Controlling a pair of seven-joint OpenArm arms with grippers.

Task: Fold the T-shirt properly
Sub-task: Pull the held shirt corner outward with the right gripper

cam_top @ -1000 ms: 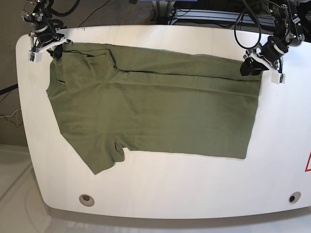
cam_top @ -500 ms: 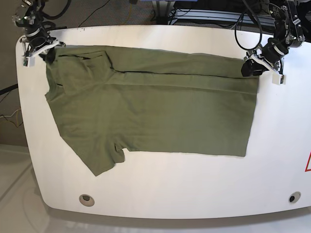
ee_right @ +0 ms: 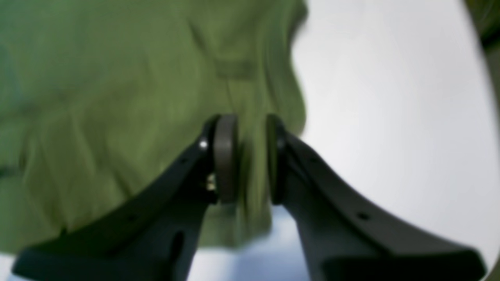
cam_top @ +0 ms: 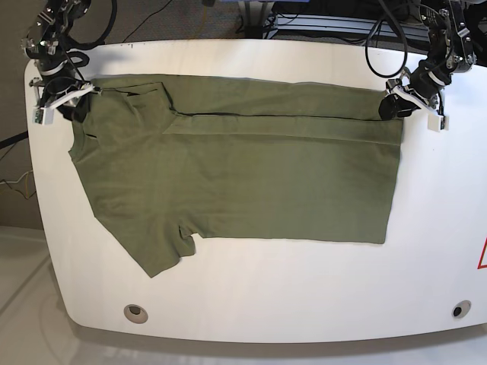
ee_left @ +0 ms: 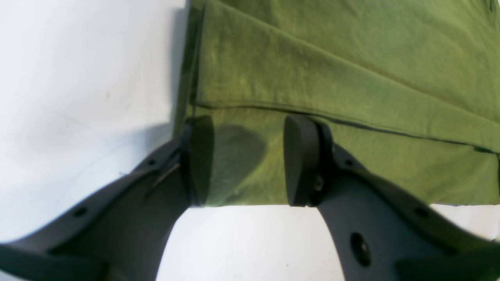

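Observation:
The olive-green T-shirt (cam_top: 243, 175) lies spread on the white table (cam_top: 266, 304), its far long side folded over toward the middle. My right gripper (cam_top: 70, 105) is at the shirt's far-left corner by the collar. In the right wrist view it (ee_right: 252, 125) is partly open and opening around a bunched fold of T-shirt (ee_right: 97, 97); that view is blurred. My left gripper (cam_top: 394, 106) is at the far-right hem corner. In the left wrist view it (ee_left: 249, 125) is open, fingers (ee_left: 199, 160) apart over the flat cloth (ee_left: 332, 78) near its edge.
The table's far edge runs just behind both grippers, with cables and dark equipment (cam_top: 327, 19) beyond it. Two round holes (cam_top: 135, 312) (cam_top: 457, 309) sit near the front edge. A red mark (cam_top: 482, 255) is at the right edge.
My right gripper has moved left and toward the front with the shirt's corner, drawing the shirt's left end leftward. My left gripper has shifted only slightly, toward the far edge.

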